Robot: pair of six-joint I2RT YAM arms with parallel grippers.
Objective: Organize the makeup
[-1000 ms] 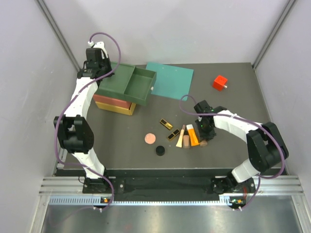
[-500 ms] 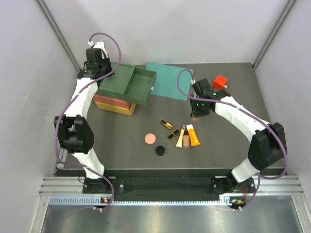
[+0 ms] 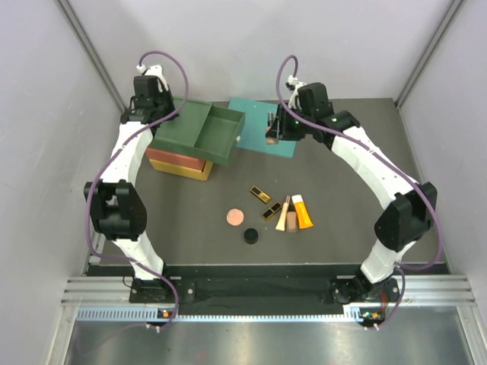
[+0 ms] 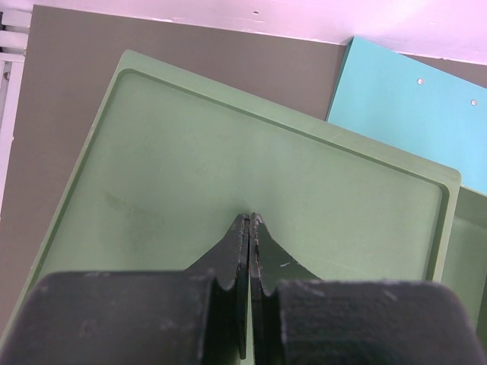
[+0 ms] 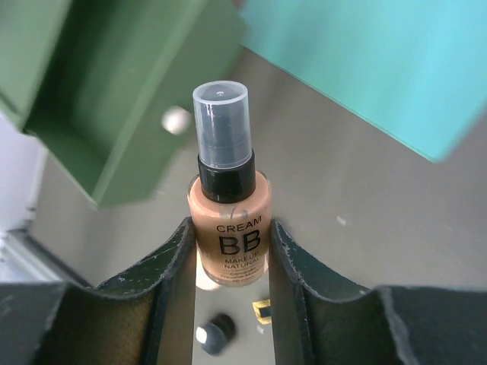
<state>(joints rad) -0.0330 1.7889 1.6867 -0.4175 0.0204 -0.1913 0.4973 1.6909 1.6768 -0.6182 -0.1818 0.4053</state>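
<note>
From above, the right tool (image 3: 274, 131) hangs over the back of the worktop (image 3: 358, 228), above the near-left edge of the teal mat (image 3: 259, 114). It grips a BB cream bottle (image 3: 271, 138) close to the open green drawer (image 3: 219, 131), which looks like where the bottle is meant to go. The left tool (image 3: 144, 106) sits over the drawer unit's top (image 3: 176, 125) at the back-left corner, probably to steady the unit. The rest of the makeup lies mid-worktop toward the near edge: two black-and-gold cases (image 3: 260, 195), a pink disc (image 3: 234, 217), a black jar (image 3: 250, 236), and beige (image 3: 281, 217), brown (image 3: 291, 223) and orange (image 3: 302, 212) tubes lying side by side.

From the left wrist, that tool's fingers are pressed together with nothing between them. They are low over the flat green top, but I cannot tell whether they touch it.

From the right wrist, the jaws clamp the bottle's tan body from both sides. The clear cap points upward, so the bottle can go into the drawer base first. The drawer's pale knob (image 5: 176, 119) is just beyond the bottle.
</note>
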